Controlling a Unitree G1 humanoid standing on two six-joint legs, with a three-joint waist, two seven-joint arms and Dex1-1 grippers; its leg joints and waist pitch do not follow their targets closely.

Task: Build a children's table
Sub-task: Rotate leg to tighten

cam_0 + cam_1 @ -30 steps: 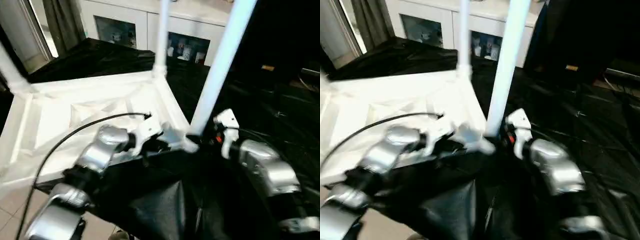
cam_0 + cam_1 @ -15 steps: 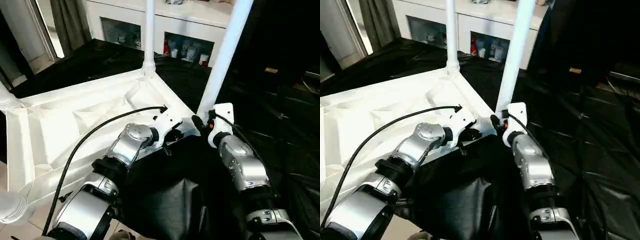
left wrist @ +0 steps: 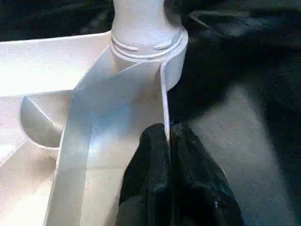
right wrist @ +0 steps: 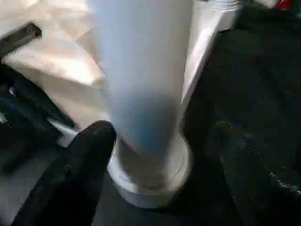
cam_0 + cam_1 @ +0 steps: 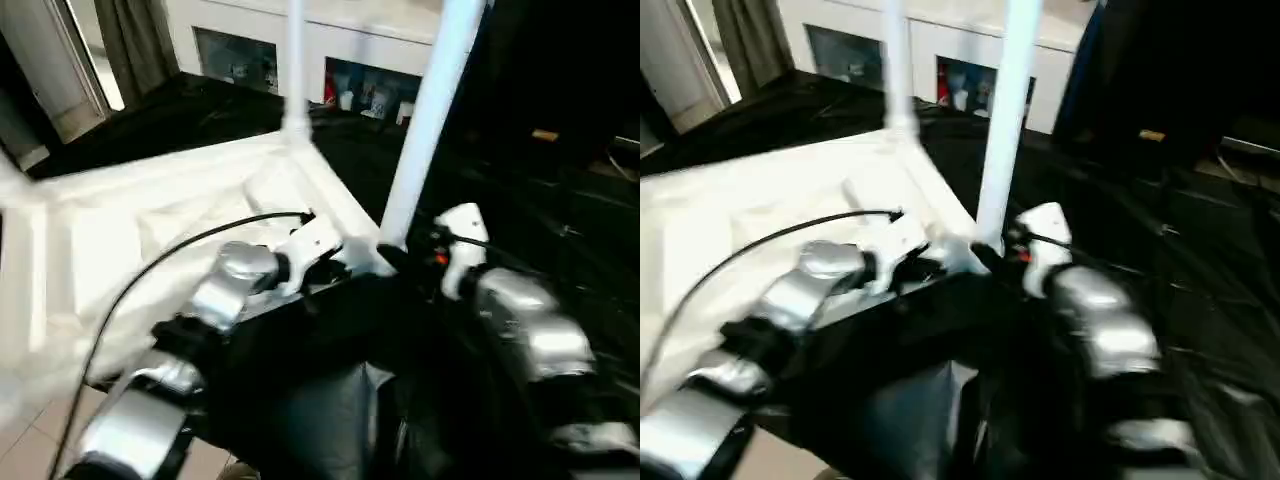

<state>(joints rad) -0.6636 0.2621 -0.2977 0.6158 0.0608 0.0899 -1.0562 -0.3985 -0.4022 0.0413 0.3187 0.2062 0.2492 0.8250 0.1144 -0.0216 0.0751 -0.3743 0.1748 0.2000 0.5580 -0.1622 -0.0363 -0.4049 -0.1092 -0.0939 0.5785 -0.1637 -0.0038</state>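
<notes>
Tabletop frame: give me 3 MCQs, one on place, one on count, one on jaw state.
1. What does the left gripper grip?
A. the edge wall of the tabletop
B. a leg
C. the black cloth

2. How many legs stand upright in corner sockets in the head views?
A. none
B. two
C. four

3. How do the right gripper jaws stand?
A. shut on the near leg
B. apart, one finger on each side of that leg's base
C. shut on the tabletop

Key: 1 A, the left wrist view shows both black fingers pinched on the thin white wall near a socket. 2 C, the near leg and the far leg rise from two corners, and the other two legs stand at the left corners. 3 B, the right wrist view shows gaps between the fingers and the leg.
</notes>
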